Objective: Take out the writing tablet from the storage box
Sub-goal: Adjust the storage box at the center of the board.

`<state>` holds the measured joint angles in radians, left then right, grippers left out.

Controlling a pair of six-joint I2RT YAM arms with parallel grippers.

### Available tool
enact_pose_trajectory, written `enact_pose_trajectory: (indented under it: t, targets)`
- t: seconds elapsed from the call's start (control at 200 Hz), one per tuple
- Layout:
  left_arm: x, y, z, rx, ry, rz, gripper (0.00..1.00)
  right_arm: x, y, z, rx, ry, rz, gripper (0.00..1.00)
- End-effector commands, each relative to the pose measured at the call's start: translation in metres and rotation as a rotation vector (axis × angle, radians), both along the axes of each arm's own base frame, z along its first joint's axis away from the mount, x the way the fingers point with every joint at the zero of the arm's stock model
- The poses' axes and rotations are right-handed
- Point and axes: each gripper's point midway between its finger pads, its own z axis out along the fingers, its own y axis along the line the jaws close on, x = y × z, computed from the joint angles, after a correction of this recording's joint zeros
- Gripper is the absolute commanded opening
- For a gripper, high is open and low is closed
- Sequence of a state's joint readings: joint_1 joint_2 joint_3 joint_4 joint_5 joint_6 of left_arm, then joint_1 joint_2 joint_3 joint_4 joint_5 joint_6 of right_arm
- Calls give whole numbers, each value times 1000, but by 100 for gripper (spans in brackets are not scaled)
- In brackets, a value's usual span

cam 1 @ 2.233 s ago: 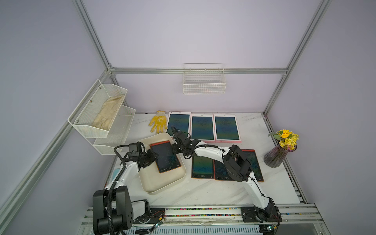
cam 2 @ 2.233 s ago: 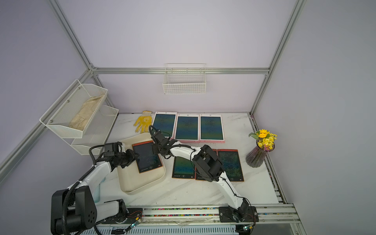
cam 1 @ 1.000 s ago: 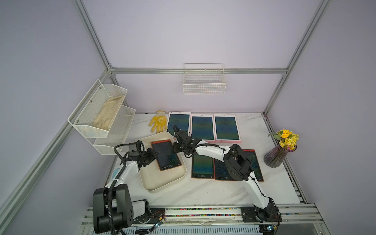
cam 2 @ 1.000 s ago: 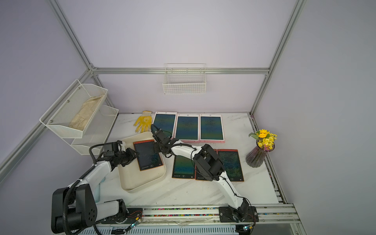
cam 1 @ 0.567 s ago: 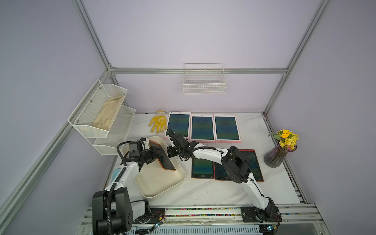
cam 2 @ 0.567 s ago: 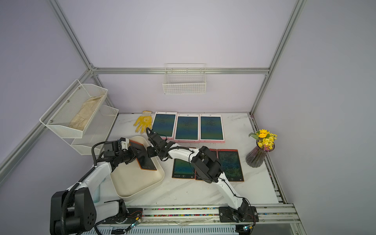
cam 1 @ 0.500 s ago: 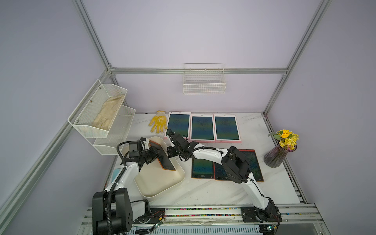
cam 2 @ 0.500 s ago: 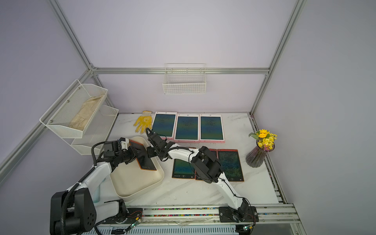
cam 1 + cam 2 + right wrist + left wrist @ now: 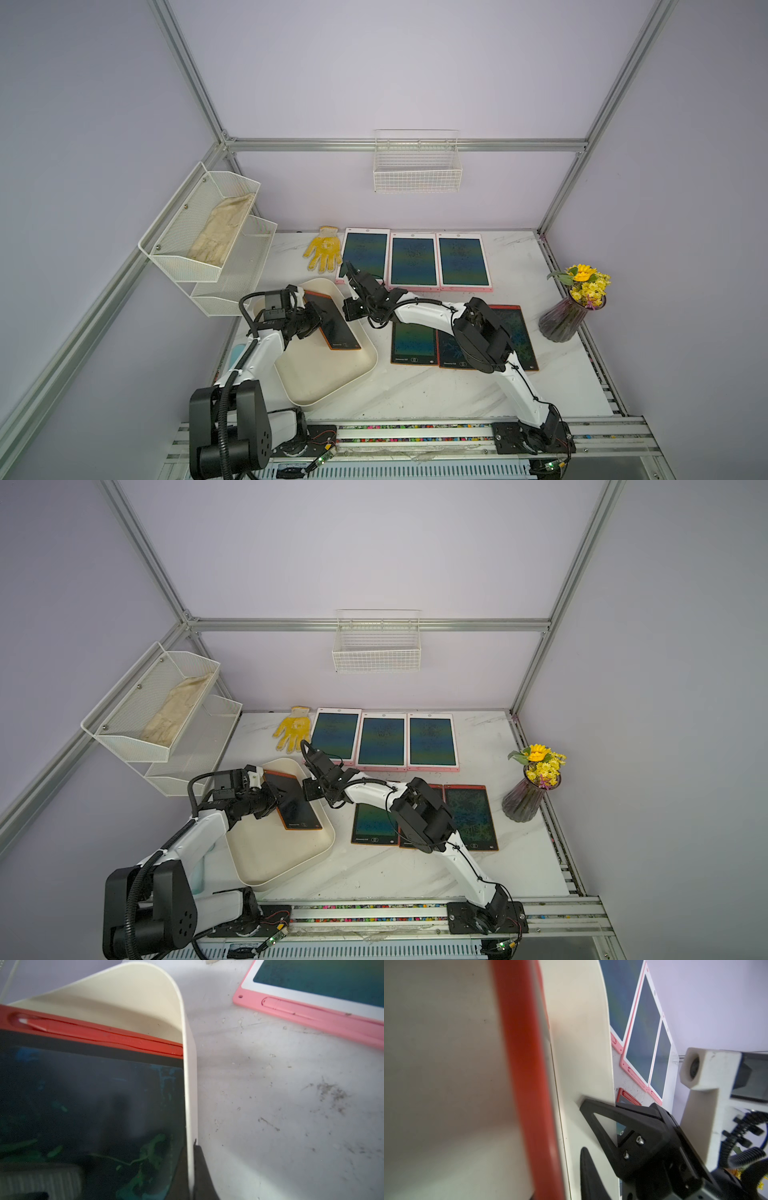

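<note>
The cream storage box [image 9: 324, 374] [image 9: 274, 854] sits at the table's left. Inside it the writing tablet [image 9: 336, 328] [image 9: 297, 808], dark with an orange-red frame, stands tilted with its left edge raised. My left gripper [image 9: 313, 322] [image 9: 272, 798] is closing on that raised edge. In the left wrist view the red edge [image 9: 525, 1084] runs past one black finger [image 9: 588, 1174]; the other finger is hidden. My right gripper [image 9: 352, 309] [image 9: 192, 1178] is shut on the box's right wall [image 9: 188, 1095], one finger on each side. The tablet's screen [image 9: 93, 1105] reaches that wall.
Three pink-framed tablets [image 9: 413, 259] lie in a row at the back. Red-framed ones [image 9: 413, 343] lie right of the box. A yellow glove [image 9: 325, 253], a flower vase [image 9: 569, 320], a mesh shelf [image 9: 208, 232] and a wire basket [image 9: 417, 166] stand around.
A second ago the tablet lay flat in the box; now its left edge is up at my left gripper. The box has shifted a little toward the front. My right gripper keeps its hold.
</note>
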<state>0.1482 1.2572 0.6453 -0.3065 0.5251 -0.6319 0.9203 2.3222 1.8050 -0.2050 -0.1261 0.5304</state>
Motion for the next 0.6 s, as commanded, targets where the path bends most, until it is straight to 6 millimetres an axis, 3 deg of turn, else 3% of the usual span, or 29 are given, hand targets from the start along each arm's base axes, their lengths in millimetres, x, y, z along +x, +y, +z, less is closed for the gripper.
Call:
enact_pose_trajectory:
  t: [0.0, 0.2, 0.34, 0.595]
  targets:
    - [8, 4, 11, 38, 7, -14, 13, -2, 22, 57, 180, -26, 12, 0]
    - [7, 12, 12, 103, 50, -26, 6, 8, 8, 58, 183, -23, -68, 0]
    - [7, 16, 24, 127, 33, -31, 5, 19, 0, 62, 199, -29, -124, 0]
    - [6, 15, 49, 113, 5, -40, 4, 33, 2, 78, 270, -39, -160, 0]
